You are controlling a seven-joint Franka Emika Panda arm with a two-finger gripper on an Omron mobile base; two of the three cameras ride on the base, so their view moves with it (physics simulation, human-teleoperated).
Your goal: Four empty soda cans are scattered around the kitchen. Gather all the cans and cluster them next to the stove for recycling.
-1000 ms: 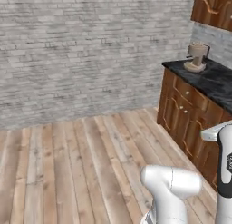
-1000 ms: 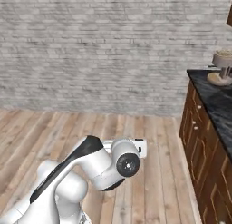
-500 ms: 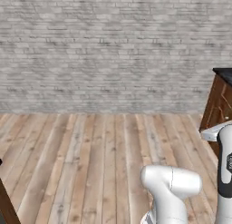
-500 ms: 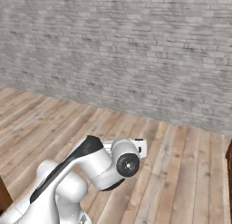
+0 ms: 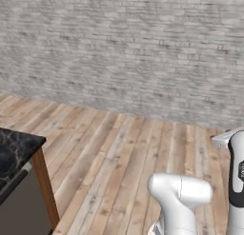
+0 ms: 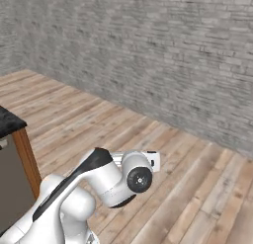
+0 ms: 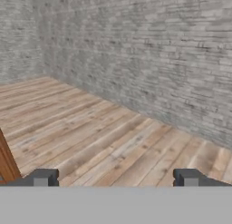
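The soda cans and the stove are out of view. In the hand view my gripper (image 7: pixel 115 178) is open, its two dark fingertips (image 7: pixel 43 177) far apart with nothing between them, and it looks across bare wooden floor toward a brick wall. The white arm (image 6: pixel 99 181) is folded low and close to the base.
A counter with a dark marbled top (image 5: pixel 13 148) on a brown wooden cabinet (image 5: pixel 44 189) stands at the lower left, and its corner (image 6: pixel 9 122) appears again in the right base view. Plank floor (image 5: pixel 119 148) runs to the grey brick wall (image 5: pixel 124 53).
The whole picture has swung, so the base has turned: the dark counter on the right left the views and another counter corner came in at the left. Arm pose and gripper are unchanged.
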